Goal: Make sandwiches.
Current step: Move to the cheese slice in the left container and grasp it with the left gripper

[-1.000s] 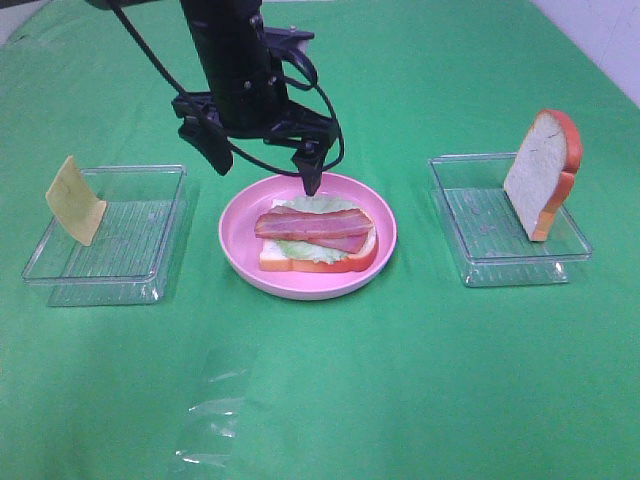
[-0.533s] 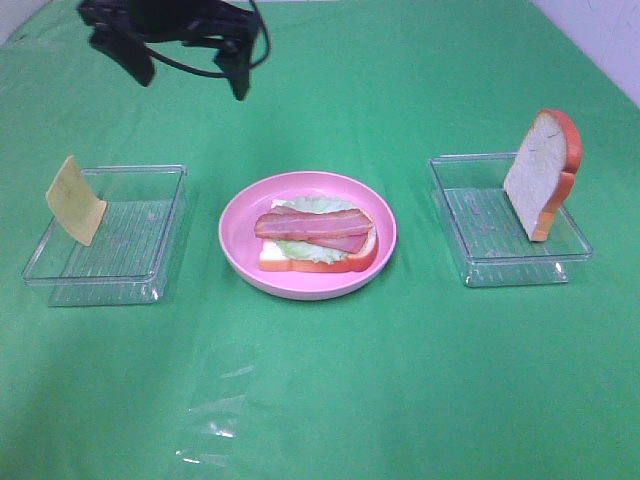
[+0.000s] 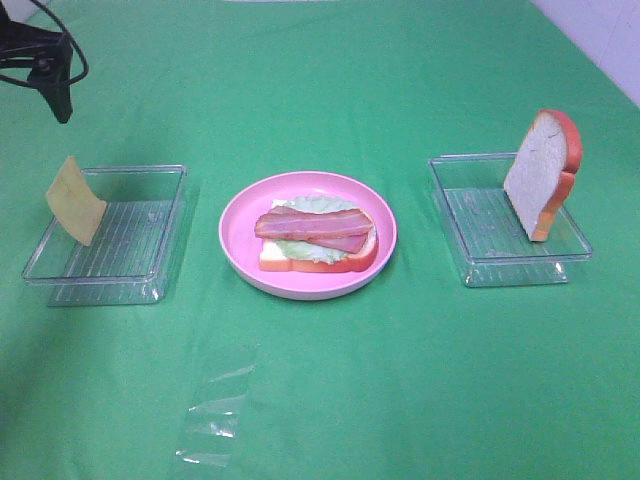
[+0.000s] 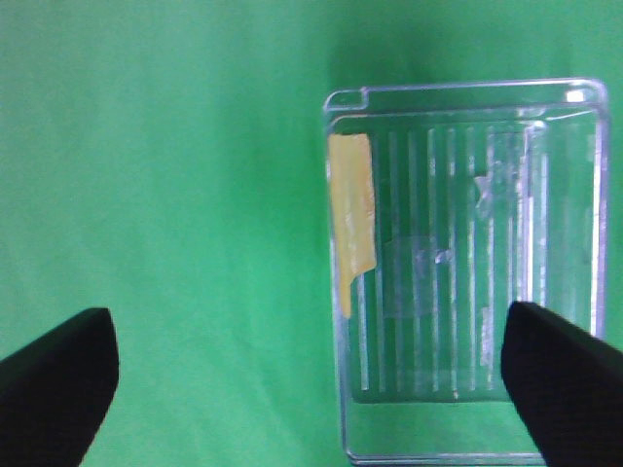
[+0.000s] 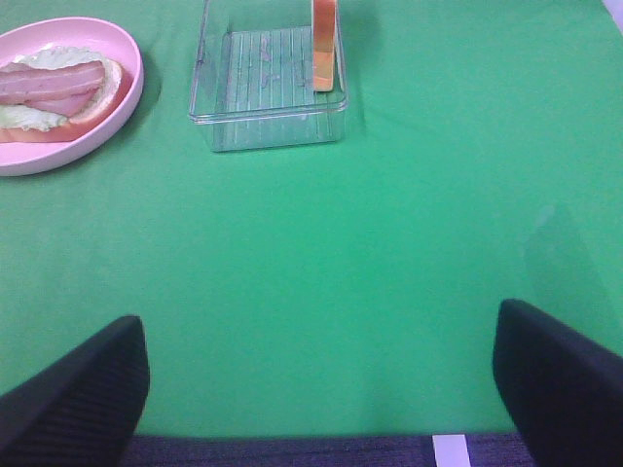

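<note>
The half-built sandwich [image 3: 316,240] lies on the round pink plate [image 3: 240,215]: one bread slice, green lettuce and bacon strips on top. It also shows in the right wrist view [image 5: 54,92]. A yellow cheese square [image 3: 75,200] leans in the left clear tray [image 3: 140,235]. A second bread slice [image 3: 543,172] stands on edge in the right clear tray [image 3: 480,225]. My left gripper [image 4: 307,321] is open and empty above the left tray [image 4: 467,272] and the cheese [image 4: 352,219]; one of its fingers [image 3: 58,85] shows at the far left. My right gripper [image 5: 316,321] is open and empty over bare cloth.
A green cloth covers the table. A crumpled piece of clear plastic [image 3: 215,415] lies on it at the front left. In the right wrist view the right tray [image 5: 268,88] holds the bread slice [image 5: 324,39], with the plate's rim [image 5: 131,58] beside it.
My left arm has left the plate and swung back and to the left, ending over the left tray. The sandwich, cheese and bread slice have not moved.
</note>
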Tool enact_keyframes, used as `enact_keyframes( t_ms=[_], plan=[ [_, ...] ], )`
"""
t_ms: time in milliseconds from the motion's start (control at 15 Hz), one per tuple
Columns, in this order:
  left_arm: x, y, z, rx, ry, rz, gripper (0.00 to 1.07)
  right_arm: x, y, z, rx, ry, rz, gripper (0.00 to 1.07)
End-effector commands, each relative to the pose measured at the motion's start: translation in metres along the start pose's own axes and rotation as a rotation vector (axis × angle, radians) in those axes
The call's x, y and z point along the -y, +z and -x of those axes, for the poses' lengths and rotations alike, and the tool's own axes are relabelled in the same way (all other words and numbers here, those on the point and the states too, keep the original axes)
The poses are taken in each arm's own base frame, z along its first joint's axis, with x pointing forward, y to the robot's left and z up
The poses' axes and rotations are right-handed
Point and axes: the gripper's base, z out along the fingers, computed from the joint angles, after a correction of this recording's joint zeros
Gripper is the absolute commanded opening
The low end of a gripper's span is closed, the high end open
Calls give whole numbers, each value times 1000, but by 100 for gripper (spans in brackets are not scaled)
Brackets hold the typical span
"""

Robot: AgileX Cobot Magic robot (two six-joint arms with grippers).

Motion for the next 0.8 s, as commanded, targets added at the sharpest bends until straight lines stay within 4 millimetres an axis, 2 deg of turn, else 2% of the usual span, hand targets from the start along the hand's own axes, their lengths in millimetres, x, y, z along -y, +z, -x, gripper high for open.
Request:
enact_keyframes(
  t_ms=[67, 400, 800],
  plan=[
    [-6, 17, -11, -150, -2, 5, 100, 0, -2, -2, 36, -10, -1, 92],
    [16, 53, -9, -204, 49, -31, 100, 0, -2, -2, 36, -10, -1, 92],
    [18, 83, 3, -216, 29, -25, 98, 0, -2, -2, 36, -10, -1, 92]
  ],
)
